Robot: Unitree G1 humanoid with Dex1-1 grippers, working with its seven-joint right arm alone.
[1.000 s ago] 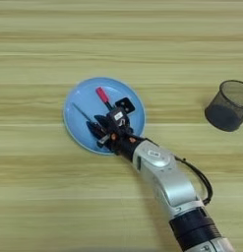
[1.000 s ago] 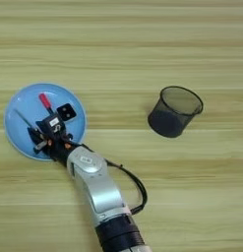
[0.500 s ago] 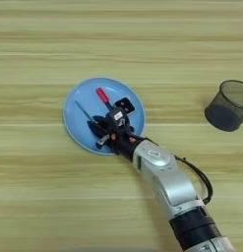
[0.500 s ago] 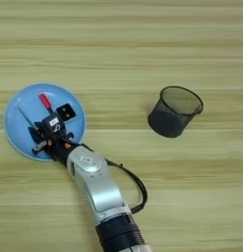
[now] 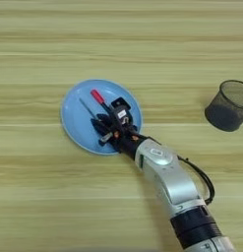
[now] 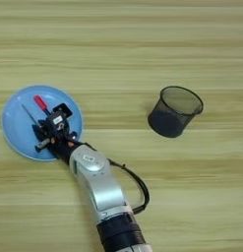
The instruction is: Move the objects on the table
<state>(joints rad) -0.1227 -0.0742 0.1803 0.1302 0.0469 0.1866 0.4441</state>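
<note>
Fingers of the right gripper (image 5: 107, 129) sit low over the blue plate (image 5: 74, 120); I cannot tell if they hold anything. On the plate lie the pen (image 5: 98, 97) and the screwdriver, so most moving looks done. From the plate, the silver arm (image 5: 165, 174) stretches back toward the bottom edge. The mesh cup (image 6: 174, 111) stands far to the plate's right.

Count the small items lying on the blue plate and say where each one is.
2 visible. On the blue plate: a pen with a red end toward the far side and a thin screwdriver just left of it. The pincer may hide more.
</note>
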